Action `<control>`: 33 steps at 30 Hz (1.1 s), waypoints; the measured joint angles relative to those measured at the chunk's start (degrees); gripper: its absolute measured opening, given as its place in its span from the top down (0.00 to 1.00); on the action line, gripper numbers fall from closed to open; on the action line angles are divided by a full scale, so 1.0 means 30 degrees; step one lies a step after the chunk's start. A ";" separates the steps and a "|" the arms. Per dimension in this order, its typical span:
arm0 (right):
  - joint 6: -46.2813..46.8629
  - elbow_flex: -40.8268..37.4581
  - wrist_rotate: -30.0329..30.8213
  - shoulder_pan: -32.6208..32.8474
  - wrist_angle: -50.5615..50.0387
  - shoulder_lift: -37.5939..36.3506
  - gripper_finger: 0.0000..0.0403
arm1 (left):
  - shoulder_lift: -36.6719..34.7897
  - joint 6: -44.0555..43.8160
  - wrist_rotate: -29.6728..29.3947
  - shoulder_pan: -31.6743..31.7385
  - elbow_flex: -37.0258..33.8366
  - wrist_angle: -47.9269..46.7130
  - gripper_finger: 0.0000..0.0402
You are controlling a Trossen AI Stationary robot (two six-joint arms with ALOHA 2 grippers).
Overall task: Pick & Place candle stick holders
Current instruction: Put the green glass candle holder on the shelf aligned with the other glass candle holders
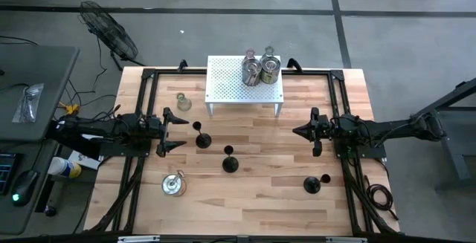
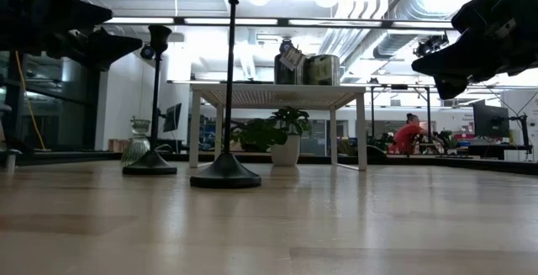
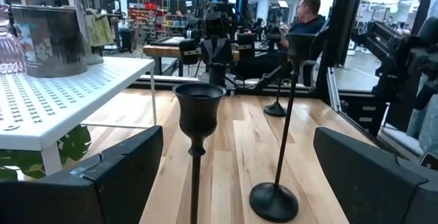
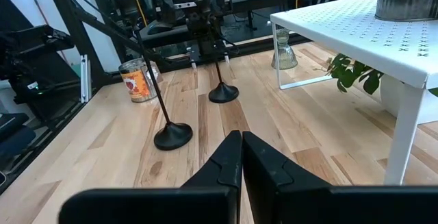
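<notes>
Left gripper (image 1: 175,131) hangs above the left side of the table with its fingers spread as wide as they go and nothing between them, pointing toward the table's middle. Straight ahead of it, just beside the fingertips, stands a black candle stick holder (image 1: 202,137); in the left wrist view its cup (image 3: 199,107) sits left of centre in the gap between the two dark fingers (image 3: 113,176). This looks like the approach to a first pick.

To do it well, the arm should advance level so the thin stem passes squarely between the pads, then close below the cup, where the stem is narrow and the cup can stop any slip. The piece is tall on a small round base, so a nudge from one finger could tip it; both pads ought to meet the stem together.

A second black holder (image 1: 230,161) stands a little farther right and nearer, and a third (image 1: 312,184) is near the right front. A clear glass holder (image 1: 183,102) sits far left, beside the white perforated rack (image 1: 223,87), which already carries two silvery tins (image 1: 260,67). A tin-like piece (image 1: 174,185) lies near the front left.

Right gripper (image 1: 300,131) waits over the right side, its fingers pressed together and holding nothing.
</notes>
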 joint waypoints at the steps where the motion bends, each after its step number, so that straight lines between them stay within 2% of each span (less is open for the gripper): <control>1: 0.0000 0.0000 -0.0001 0.0000 -0.0003 0.0000 0.99 | 0.0000 -0.0240 0.0000 0.0004 -0.0002 0.0055 0.07; 13: 0.0000 0.0000 0.0000 0.0000 0.0000 0.0000 0.99 | 0.0000 -0.1080 -0.0007 0.0000 -0.0016 -0.0064 0.07; 22: 0.0000 0.0000 -0.0007 0.0000 0.0000 0.0000 0.99 | 0.0000 -0.2322 -0.1618 0.0002 -0.0016 0.0445 0.07; 28: 0.0000 0.0000 0.0000 0.0000 -0.0004 0.0000 0.99 | 0.0000 -0.2889 -0.4173 0.0000 -0.0016 0.0452 0.07; 33: -0.0003 0.0000 0.0000 0.0000 0.0000 0.0000 0.99 | 0.0000 -0.2692 -0.8804 0.0000 -0.0016 0.0183 0.07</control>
